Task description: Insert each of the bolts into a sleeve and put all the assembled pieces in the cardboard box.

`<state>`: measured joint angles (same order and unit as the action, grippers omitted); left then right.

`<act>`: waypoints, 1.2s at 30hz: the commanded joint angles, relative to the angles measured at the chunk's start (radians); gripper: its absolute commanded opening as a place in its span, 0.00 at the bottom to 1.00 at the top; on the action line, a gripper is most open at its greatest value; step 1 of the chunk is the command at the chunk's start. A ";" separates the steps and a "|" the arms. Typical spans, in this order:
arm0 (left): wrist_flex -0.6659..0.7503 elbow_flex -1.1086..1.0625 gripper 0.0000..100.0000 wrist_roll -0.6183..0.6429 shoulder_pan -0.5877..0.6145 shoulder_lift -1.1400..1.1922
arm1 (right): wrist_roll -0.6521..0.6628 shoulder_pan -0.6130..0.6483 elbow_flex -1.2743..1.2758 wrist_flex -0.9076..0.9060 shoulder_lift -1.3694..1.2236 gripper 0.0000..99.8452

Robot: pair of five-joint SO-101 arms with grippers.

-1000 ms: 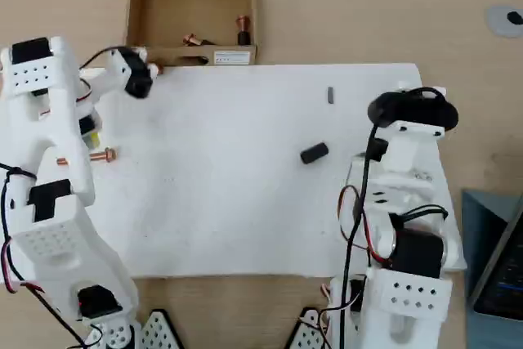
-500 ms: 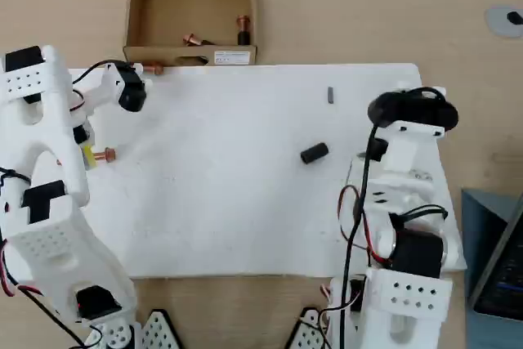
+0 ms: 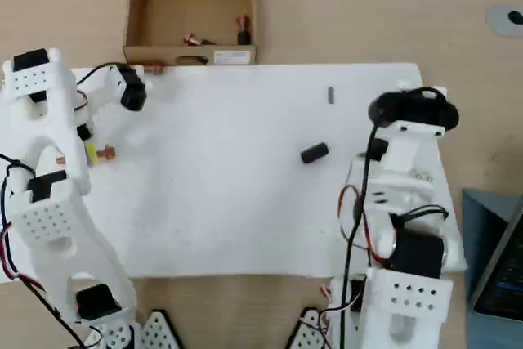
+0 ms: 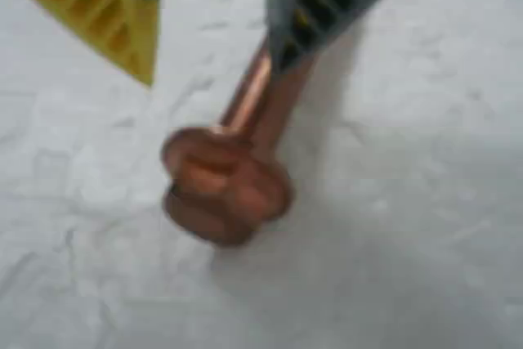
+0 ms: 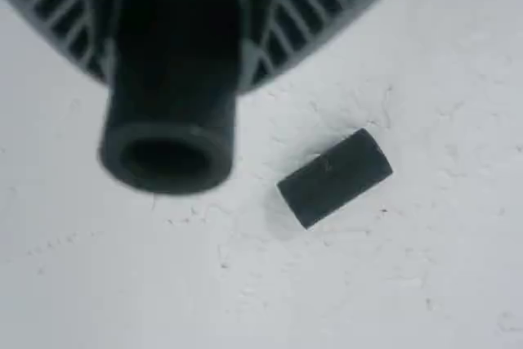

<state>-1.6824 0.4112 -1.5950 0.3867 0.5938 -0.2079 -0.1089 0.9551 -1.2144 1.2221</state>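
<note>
A copper bolt [image 4: 229, 177] lies on the white mat, head toward the camera, between the yellow fingers of my left gripper [image 4: 212, 63]. The fingers are open and one of them rests against the bolt's shank. From above, this bolt [image 3: 105, 153] is at the mat's left edge under the left arm. My right gripper [image 5: 176, 63] is shut on a black sleeve [image 5: 167, 120], held just above the mat. A second black sleeve [image 5: 335, 177] lies loose beside it, near the mat's middle [image 3: 314, 153]. The cardboard box [image 3: 139, 6] at the back holds assembled pieces [image 3: 242, 29].
Another copper bolt [image 3: 152, 69] lies by the box's front left corner. A small grey piece [image 3: 330, 95] rests on the white mat [image 3: 229, 202]. The right arm [image 3: 404, 177] stands over the mat's right side. A laptop corner [image 3: 498, 267] sits at the right edge.
The left arm has shifted a little above the bolt at the mat's left edge. The right arm and the loose sleeve have stayed put.
</note>
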 commanded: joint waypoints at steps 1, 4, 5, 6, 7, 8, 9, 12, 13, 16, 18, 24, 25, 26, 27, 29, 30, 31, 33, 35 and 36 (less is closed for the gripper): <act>0.005 0.043 0.11 -0.092 -0.009 -0.007 | -0.009 0.012 -0.062 0.020 0.015 0.01; 0.005 0.043 0.11 -0.092 -0.025 -0.008 | -0.009 0.012 -0.062 0.020 0.015 0.01; 0.005 0.044 0.11 -0.092 -0.028 -0.008 | -0.009 0.012 -0.062 0.021 0.015 0.01; 0.005 0.051 0.11 -0.092 -0.028 -0.008 | -0.009 0.012 -0.062 0.021 0.015 0.01; 0.005 0.060 0.11 -0.092 -0.029 -0.007 | -0.009 0.012 -0.062 0.021 0.015 0.01; 0.005 0.071 0.11 -0.092 -0.029 -0.001 | -0.009 0.012 -0.062 0.021 0.015 0.01; 0.005 0.077 0.11 -0.092 -0.029 0.001 | -0.009 0.012 -0.062 0.021 0.015 0.01; 0.009 0.075 0.11 -0.094 -0.041 0.002 | -0.009 0.012 -0.062 0.020 0.015 0.01; 0.009 0.072 0.11 -0.094 -0.046 0.002 | -0.009 0.012 -0.062 0.020 0.015 0.01; 0.011 0.078 0.11 -0.094 -0.068 0.022 | -0.009 0.012 -0.062 0.020 0.015 0.01; 0.012 0.087 0.11 -0.094 -0.077 0.054 | -0.009 0.012 -0.062 0.018 0.015 0.01; 0.009 0.178 0.11 -0.072 -0.071 0.153 | -0.008 0.012 -0.064 0.017 0.015 0.01; 0.008 0.192 0.11 -0.066 -0.071 0.165 | -0.008 0.012 -0.064 0.017 0.015 0.01; 0.005 0.198 0.11 -0.064 -0.069 0.174 | -0.008 0.012 -0.064 0.017 0.015 0.01; 0.005 0.199 0.11 -0.064 -0.068 0.176 | -0.008 0.012 -0.064 0.017 0.015 0.01; 0.003 0.198 0.11 -0.064 -0.063 0.179 | -0.008 0.012 -0.064 0.017 0.015 0.01; 0.003 0.198 0.10 -0.063 -0.063 0.179 | -0.008 0.012 -0.064 0.017 0.015 0.01; 0.003 0.198 0.07 -0.063 -0.061 0.179 | -0.008 0.012 -0.064 0.018 0.015 0.01; 0.003 0.198 0.01 -0.052 -0.061 0.179 | -0.008 0.012 -0.064 0.018 0.015 0.01; 0.000 0.198 0.01 -0.048 -0.058 0.177 | -0.008 0.012 -0.064 0.021 0.015 0.01; -0.015 0.207 0.00 -0.040 -0.058 0.177 | -0.008 0.012 -0.064 0.023 0.015 0.01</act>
<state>-1.6916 0.5539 -1.5950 0.3253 0.7672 -0.2079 -0.1089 0.9551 -1.2144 1.2221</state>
